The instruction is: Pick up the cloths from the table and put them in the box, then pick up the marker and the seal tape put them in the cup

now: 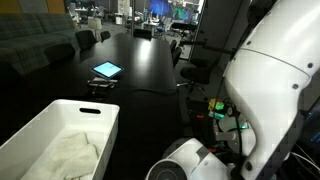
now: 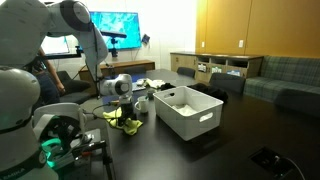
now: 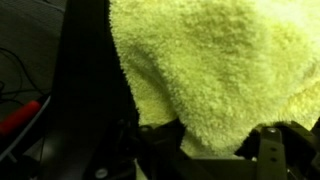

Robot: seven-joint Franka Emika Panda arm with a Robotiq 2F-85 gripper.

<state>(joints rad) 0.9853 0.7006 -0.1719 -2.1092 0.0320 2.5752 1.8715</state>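
The jaws are clenched on a fold of the yellow cloth (image 3: 220, 70), whose nubby fabric fills most of the wrist view. A red object (image 3: 20, 117) lies beyond the table's edge to its left. In an exterior view the yellow cloth (image 2: 127, 122) sits bunched on the black surface (image 2: 240, 145), just left of the white box (image 2: 192, 124). The off-white cloth (image 1: 70, 155) lies crumpled inside the box, toward its near end.
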